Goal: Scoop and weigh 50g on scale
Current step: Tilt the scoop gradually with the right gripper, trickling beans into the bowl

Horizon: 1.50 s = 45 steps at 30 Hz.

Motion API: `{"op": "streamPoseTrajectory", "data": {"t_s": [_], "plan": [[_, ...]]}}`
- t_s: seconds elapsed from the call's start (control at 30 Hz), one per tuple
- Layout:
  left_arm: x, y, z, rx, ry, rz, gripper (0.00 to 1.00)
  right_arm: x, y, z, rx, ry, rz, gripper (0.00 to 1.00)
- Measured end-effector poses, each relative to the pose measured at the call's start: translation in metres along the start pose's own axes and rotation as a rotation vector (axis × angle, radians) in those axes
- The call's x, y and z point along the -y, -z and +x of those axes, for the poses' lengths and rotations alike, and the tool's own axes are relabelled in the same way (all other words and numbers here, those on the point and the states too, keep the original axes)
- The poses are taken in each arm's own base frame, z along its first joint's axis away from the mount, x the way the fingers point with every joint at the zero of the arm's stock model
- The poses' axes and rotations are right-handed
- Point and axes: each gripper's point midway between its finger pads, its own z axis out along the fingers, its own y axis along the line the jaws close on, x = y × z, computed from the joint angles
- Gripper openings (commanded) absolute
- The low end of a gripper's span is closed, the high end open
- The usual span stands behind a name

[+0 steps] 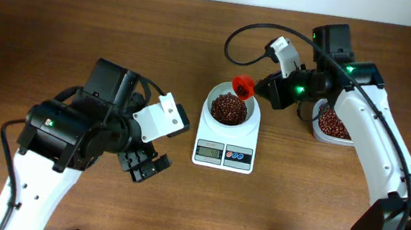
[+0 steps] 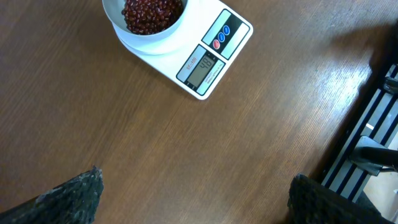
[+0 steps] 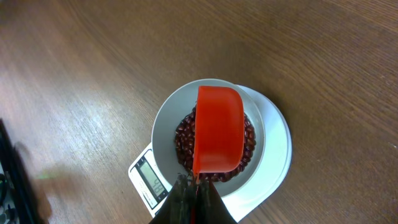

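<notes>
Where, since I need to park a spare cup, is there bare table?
Far-left wood table behind the left arm is bare, as is the stretch between the scale and near edge. Crowded right of it: right claw holding red scoop, bean tub.

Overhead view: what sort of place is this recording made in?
Probably a robot test bench, not a kitchen: a plain wooden table, the left arm and right arm over it, and a small scale loaded with beans.
</notes>
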Motion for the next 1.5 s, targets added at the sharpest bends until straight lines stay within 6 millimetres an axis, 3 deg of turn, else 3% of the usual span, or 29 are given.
{"op": "streamPoseTrajectory", "data": {"t_s": [0.5, 0.63, 0.97, 1.07, 1.17, 1.5], "plan": [[0.000, 0.000, 0.000, 0.000, 0.000, 0.000, 0.99, -0.017, 0.001, -0.005, 0.030, 0.010, -0.096, 0.04], [0.000, 0.000, 0.000, 0.000, 0.000, 0.000, 0.99, -0.007, 0.000, 0.002, -0.003, 0.023, -0.034, 0.04], [0.000, 0.000, 0.000, 0.000, 0.000, 0.000, 0.99, -0.006, 0.000, 0.001, -0.002, 0.026, -0.034, 0.04], [0.000, 0.000, 0.000, 0.000, 0.000, 0.000, 0.99, -0.018, 0.001, -0.004, 0.028, 0.041, -0.104, 0.04], [0.000, 0.000, 0.000, 0.000, 0.000, 0.000, 0.99, -0.010, 0.000, 0.003, -0.005, 0.044, -0.053, 0.04], [0.000, 0.000, 0.000, 0.000, 0.000, 0.000, 0.99, -0.012, 0.001, 0.002, -0.003, 0.043, -0.061, 0.04]]}}
